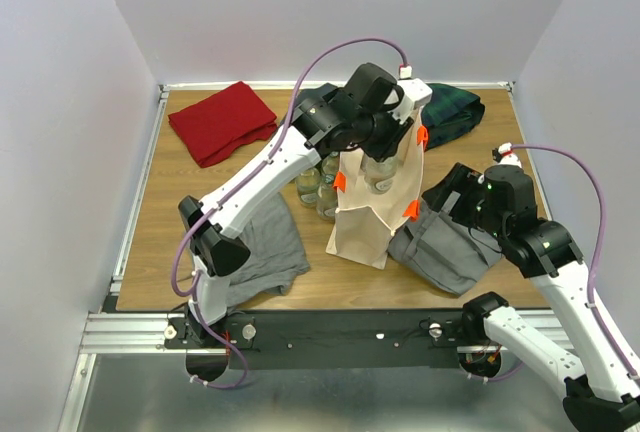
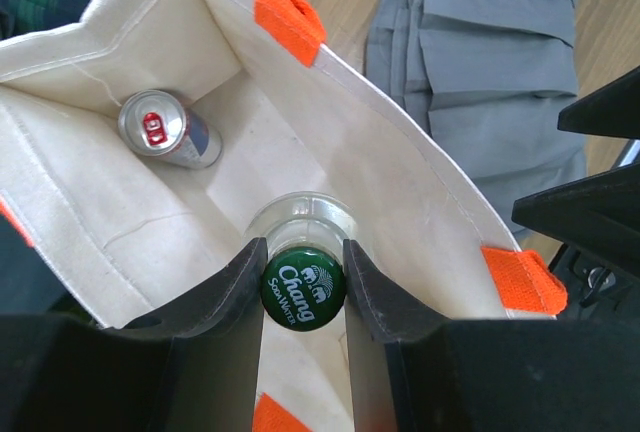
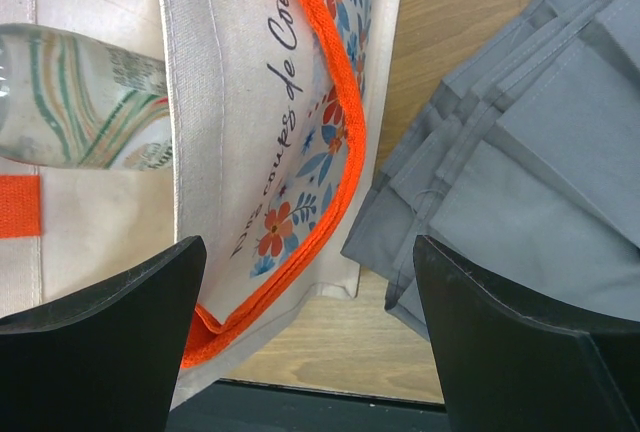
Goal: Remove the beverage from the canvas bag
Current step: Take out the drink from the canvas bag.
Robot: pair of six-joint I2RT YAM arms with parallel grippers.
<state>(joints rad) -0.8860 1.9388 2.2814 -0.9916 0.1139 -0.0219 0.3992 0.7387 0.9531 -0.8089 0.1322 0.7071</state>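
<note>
The beige canvas bag (image 1: 362, 214) with orange handles (image 2: 290, 18) stands mid-table, its mouth open. Inside it hangs a glass bottle with a green Chang cap (image 2: 303, 286), the beverage, and a silver can (image 2: 168, 130) lies in the far corner. My left gripper (image 2: 303, 248) reaches down into the bag's mouth (image 1: 382, 152) and is shut on the bottle's cap, one finger on each side. My right gripper (image 3: 308, 252) stands open just right of the bag (image 1: 455, 190), with the bag's flowered side (image 3: 270, 112) and bare table between its fingers, holding nothing.
Folded grey clothes (image 1: 445, 247) lie right of the bag, under my right gripper. More grey cloth (image 1: 265, 247) lies at the front left. Glass bottles (image 1: 318, 187) stand just left of the bag. A red cloth (image 1: 222, 120) and a dark plaid cloth (image 1: 452, 112) lie at the back.
</note>
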